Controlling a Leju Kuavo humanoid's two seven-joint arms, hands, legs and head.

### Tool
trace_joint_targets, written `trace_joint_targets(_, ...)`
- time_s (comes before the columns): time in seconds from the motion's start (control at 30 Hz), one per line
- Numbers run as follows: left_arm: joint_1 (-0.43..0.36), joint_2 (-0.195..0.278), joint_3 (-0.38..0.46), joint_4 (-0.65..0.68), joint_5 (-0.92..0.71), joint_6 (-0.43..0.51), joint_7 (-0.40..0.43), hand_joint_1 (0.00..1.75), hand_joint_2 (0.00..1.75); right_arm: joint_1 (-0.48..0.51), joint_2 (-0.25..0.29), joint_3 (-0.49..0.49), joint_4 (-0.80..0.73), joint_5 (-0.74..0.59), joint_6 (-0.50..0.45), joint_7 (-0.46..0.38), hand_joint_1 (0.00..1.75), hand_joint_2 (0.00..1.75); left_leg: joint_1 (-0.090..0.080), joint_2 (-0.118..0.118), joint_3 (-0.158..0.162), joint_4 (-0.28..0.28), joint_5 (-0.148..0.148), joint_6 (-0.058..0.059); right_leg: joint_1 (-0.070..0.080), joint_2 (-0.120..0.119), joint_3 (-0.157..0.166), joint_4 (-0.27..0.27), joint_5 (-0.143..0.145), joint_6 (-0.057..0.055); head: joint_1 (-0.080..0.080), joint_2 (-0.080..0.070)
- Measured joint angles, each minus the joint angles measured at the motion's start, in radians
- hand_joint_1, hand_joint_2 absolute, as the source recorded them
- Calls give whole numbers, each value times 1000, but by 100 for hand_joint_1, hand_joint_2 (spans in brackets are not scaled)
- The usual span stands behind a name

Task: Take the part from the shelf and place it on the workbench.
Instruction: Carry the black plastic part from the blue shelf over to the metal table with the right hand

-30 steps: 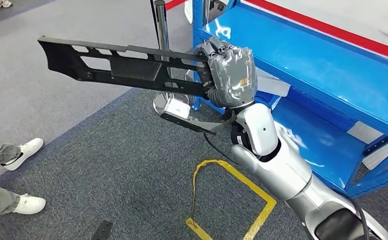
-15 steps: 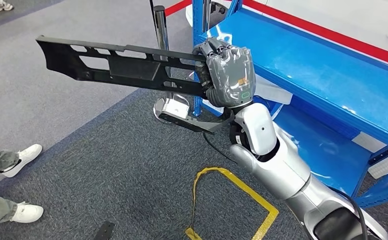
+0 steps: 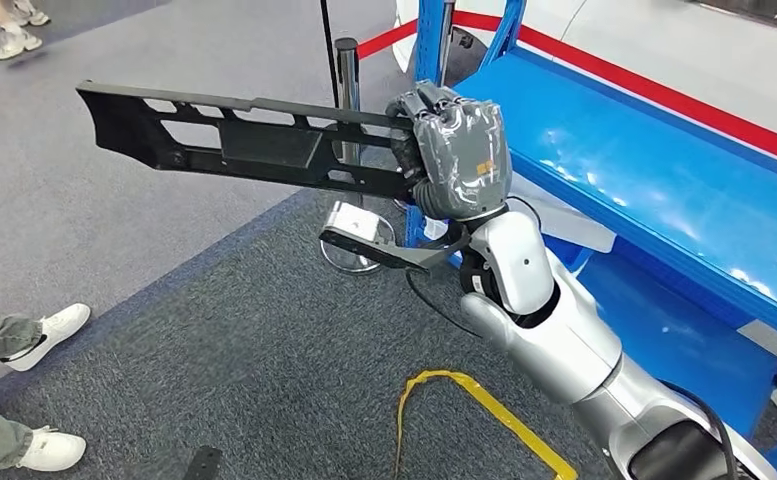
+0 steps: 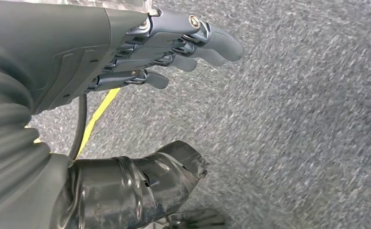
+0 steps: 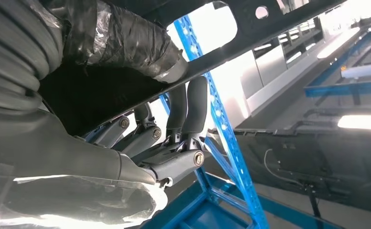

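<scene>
We see the right hand (image 3: 451, 155) gripping one end of the long black part (image 3: 234, 140), off the blue shelf (image 3: 664, 190). Its long axis runs roughly level, out to the robot's left over carpet. Left hand (image 4: 174, 47) hangs empty, fingers loosely apart.

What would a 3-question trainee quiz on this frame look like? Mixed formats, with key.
1. True or false: the right hand grips the black part at one end.
2. The left hand is: A) holding a part B) open, holding nothing C) resting on the shelf.
3. Fill in: the blue shelf lies to the robot's ____.

Key: 1 true; 2 B; 3 right.
</scene>
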Motion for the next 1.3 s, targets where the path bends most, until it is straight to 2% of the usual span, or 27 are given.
trace_joint_targets(0.03,-1,-1,0,0,0,10,5,0,175,1,0,1,0,-1,1,1,175,175,0,-1,1,6,-11,-6,3,1,-1,-19,32,-6,0,0)
trace_joint_targets(0.13,-2,-2,0,0,0,20,12,0,175,1,1,2,-3,-7,4,2,175,175,3,1,-1,16,-17,-18,6,1,6,-26,27,-21,1,0)
trace_joint_targets(0.2,-3,-3,-1,0,0,21,15,0,175,-1,1,2,-4,-11,6,2,175,175,6,8,-26,66,-16,-29,2,0,27,-43,23,-28,-1,0)
trace_joint_targets(0.27,-4,-4,-1,0,0,24,18,0,175,-4,1,2,-5,-14,10,3,175,175,14,14,-93,170,-49,-46,0,-1,47,-57,16,-34,-5,0)
trace_joint_targets(0.33,-3,-4,-1,0,0,26,21,0,175,-4,1,3,-4,-16,15,3,175,175,25,16,-166,244,-80,-60,0,-1,59,-59,6,-34,-6,0)
trace_joint_targets(0.37,-2,-4,-1,0,0,27,21,0,175,-2,1,4,-4,-17,16,3,175,175,29,17,-184,243,-72,-64,0,-1,64,-58,0,-34,-6,0)
trace_joint_targets(0.4,-2,-5,-2,0,-1,27,22,0,175,-1,1,5,-4,-18,18,3,175,175,33,19,-184,204,-34,-67,-1,-1,70,-56,-5,-33,-6,0)
trace_joint_targets(0.43,-1,-6,-2,0,-1,28,22,0,175,-1,1,6,-4,-21,20,3,175,175,36,23,-172,142,19,-67,-1,-1,76,-55,-11,-31,-6,0)
trace_joint_targets(0.47,-2,-6,-2,0,-2,29,22,0,175,-1,1,6,-4,-24,22,2,175,175,36,29,-158,85,60,-66,-1,-2,82,-54,-16,-29,-6,0)
trace_joint_targets(0.5,-3,-6,-2,0,-2,29,22,0,175,-1,1,6,-5,-28,24,3,175,175,35,37,-146,31,89,-62,-1,-3,86,-53,-20,-25,-6,0)
trace_joint_targets(0.53,-4,-6,-2,0,-1,30,22,0,175,-2,1,6,-5,-32,26,3,175,175,30,42,-140,5,101,-55,-1,-4,87,-53,-23,-20,-6,0)
trace_joint_targets(0.6,-5,-6,-2,0,0,31,22,0,175,-2,1,7,-5,-36,29,4,175,175,21,40,-138,-7,101,-40,-1,-10,89,-53,-27,-7,-6,0)
trace_joint_targets(0.67,-5,-6,-2,0,1,31,22,0,175,0,1,7,-5,-38,30,4,175,175,22,30,-129,-15,113,-28,-3,-14,85,-34,-46,4,-4,0)
trace_joint_targets(0.73,-6,-6,-2,0,1,31,22,0,175,1,1,7,-6,-40,31,4,175,175,24,20,-122,-21,118,-16,-4,-12,47,56,-100,6,-1,0)
trace_joint_targets(0.8,-7,-6,-2,0,1,32,22,0,175,4,0,7,-7,-43,31,4,175,175,22,9,-121,-18,116,-8,-3,-8,-13,190,-161,6,0,0)
trace_joint_targets(0.83,-6,-6,-2,0,1,32,22,0,175,7,0,7,-7,-45,31,5,175,175,22,2,-122,-16,115,-7,-3,-6,-34,234,-172,7,0,0)
trace_joint_targets(0.87,-6,-6,-2,0,1,32,22,0,175,9,0,7,-7,-45,31,5,175,175,22,-6,-122,-13,113,-7,-4,-5,-39,243,-166,9,0,0)
trace_joint_targets(0.9,-5,-6,-2,0,0,32,22,0,175,11,-1,7,-7,-46,31,5,175,175,22,-15,-122,-10,111,-8,-6,-3,-27,217,-144,10,0,0)
trace_joint_targets(0.93,-5,-6,-2,0,0,33,22,0,175,11,-1,7,-7,-46,31,5,175,175,23,-25,-122,-3,107,-11,-9,3,4,156,-111,11,0,0)
trace_joint_targets(1.0,-7,-6,-2,0,0,33,23,0,175,10,-1,7,-8,-46,31,5,175,175,23,-44,-132,17,97,-20,-18,44,64,40,-71,13,-1,0)
trace_joint_targets(1.03,-8,-6,-3,0,0,33,22,0,175,10,0,7,-8,-46,31,5,175,175,24,-53,-139,27,93,-26,-21,62,81,7,-65,13,-1,0)
trace_joint_targets(1.07,-8,-6,-3,0,0,33,22,0,175,10,0,7,-9,-47,32,5,175,175,26,-62,-147,33,92,-31,-20,72,84,0,-70,13,-1,0)
trace_joint_targets(1.13,-4,-6,-3,0,0,33,22,0,175,10,0,8,-10,-47,33,4,175,175,30,-76,-156,33,93,-40,-17,57,86,-4,-67,6,1,0)
trace_joint_targets(1.17,-2,-7,-4,0,-1,33,22,0,175,10,0,8,-10,-48,34,4,175,175,30,-67,-160,39,88,-45,-18,46,88,-7,-65,0,0,0)
trace_joint_targets(1.2,-1,-8,-4,0,-1,32,22,0,175,8,1,8,-10,-49,35,4,175,175,29,-48,-171,62,75,-49,-19,35,91,-11,-64,-5,-3,0)
trace_joint_targets(1.27,-3,-9,-5,0,-1,32,22,0,175,5,1,9,-10,-50,36,4,175,175,28,0,-218,161,25,-59,-16,12,96,-15,-64,-12,-8,0)
trace_joint_targets(1.3,-4,-9,-6,0,-1,31,22,0,175,4,1,9,-10,-50,38,4,175,175,29,11,-250,225,-1,-62,-14,-1,96,-16,-65,-14,-8,0)
